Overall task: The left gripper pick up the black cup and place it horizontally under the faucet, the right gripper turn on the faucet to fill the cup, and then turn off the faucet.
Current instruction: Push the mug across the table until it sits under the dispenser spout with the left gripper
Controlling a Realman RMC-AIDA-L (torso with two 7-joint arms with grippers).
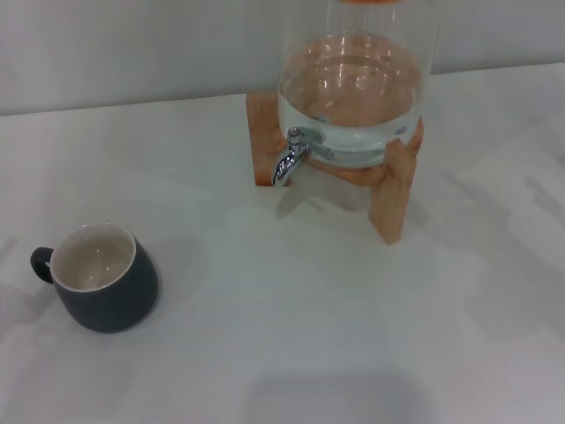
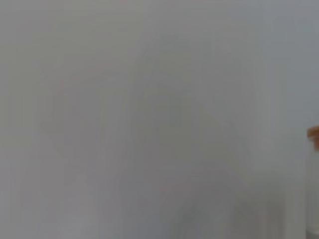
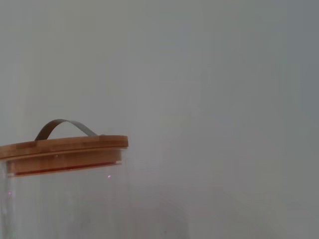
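The black cup (image 1: 99, 277) stands upright at the front left of the white table, its cream inside facing up and its loop handle pointing left. The chrome faucet (image 1: 289, 159) curves down from the base of a clear glass jar (image 1: 353, 84) holding water, at the back centre. The cup sits well left of and nearer than the faucet. Neither gripper appears in any view. The right wrist view shows the top of the jar (image 3: 65, 199) with its wooden lid (image 3: 62, 149) and metal handle (image 3: 65, 127).
The jar rests on a wooden stand (image 1: 388, 181) with legs reaching toward the front right. A pale wall (image 1: 132, 44) runs behind the white table (image 1: 309, 309). The left wrist view shows only a blank grey surface with an orange sliver (image 2: 314, 134) at one edge.
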